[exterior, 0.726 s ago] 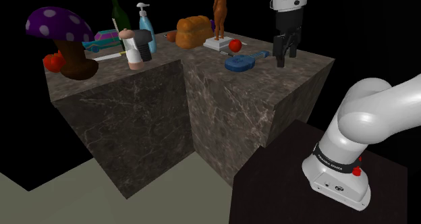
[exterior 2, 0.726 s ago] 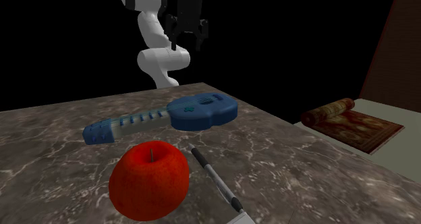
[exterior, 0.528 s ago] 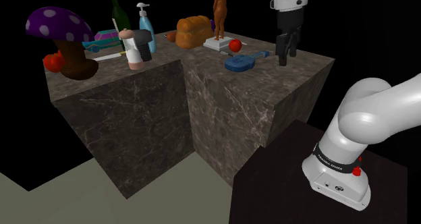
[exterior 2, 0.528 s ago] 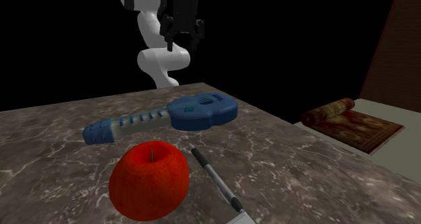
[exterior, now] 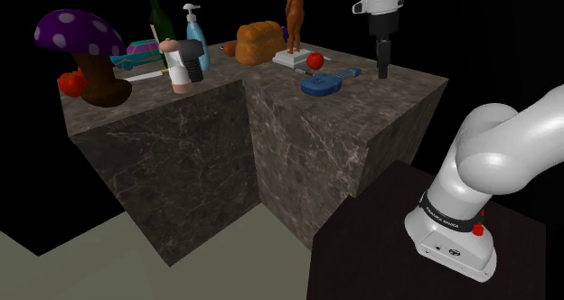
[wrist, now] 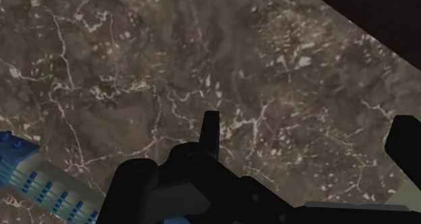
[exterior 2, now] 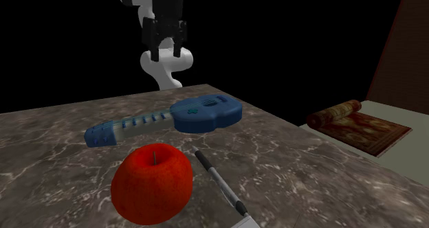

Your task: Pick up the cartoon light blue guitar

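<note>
Find the guitar (exterior 2: 185, 115) lying flat on the marble counter (exterior 2: 309, 172), near its far edge in the second exterior view, apart from the apple (exterior 2: 151, 182) and the pen (exterior 2: 217, 180). See the gripper (exterior 2: 165, 55) hanging above the counter with fingers spread and nothing between them; in the wrist view, note the blue neck (wrist: 40, 182) off to one side of the gripper (wrist: 307, 128), not under it.

Judged to be the approach. Carry the hand sideways until the neck sits midway between the fingers; set the jaws across the neck, not along it (the body looks too wide to span); come straight down nearly to the marble, since so flat a thing leaves little to bite; close only once both fingers flank it, to avoid nudging it toward the edge.

Against 0.7 s ago: turned about its own axis, now edge-on in the shoulder view (exterior: 383, 70); shifted toward the second exterior view's left; left guitar, apple and pen where they lay.
</note>
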You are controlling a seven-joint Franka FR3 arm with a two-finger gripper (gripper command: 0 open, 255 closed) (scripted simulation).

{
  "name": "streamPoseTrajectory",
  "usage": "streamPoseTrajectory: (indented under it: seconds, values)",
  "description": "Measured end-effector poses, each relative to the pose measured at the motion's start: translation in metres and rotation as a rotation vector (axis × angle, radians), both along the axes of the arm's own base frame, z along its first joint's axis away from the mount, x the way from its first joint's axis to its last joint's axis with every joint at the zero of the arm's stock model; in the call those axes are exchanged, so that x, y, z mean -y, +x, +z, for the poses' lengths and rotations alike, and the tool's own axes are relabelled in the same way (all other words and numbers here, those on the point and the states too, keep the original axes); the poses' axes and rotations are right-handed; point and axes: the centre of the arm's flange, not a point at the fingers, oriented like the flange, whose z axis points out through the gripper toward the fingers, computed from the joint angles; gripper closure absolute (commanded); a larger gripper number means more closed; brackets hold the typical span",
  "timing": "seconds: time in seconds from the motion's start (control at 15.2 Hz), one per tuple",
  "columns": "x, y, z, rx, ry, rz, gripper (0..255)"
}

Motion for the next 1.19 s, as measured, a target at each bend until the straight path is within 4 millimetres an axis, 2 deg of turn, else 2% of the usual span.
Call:
streamPoseTrajectory:
  seconds: [0.53, 0.73, 1.06, 1.19]
  values:
    - [0.066, 0.078, -0.019, -0.021, 0.069, 0.435, 0]
    - [0.078, 0.112, -0.027, -0.029, 0.095, 0.598, 0]
    - [0.088, 0.178, -0.042, -0.043, 0.135, 0.870, 0]
    - [0.089, 0.189, -0.047, -0.046, 0.143, 0.924, 0]
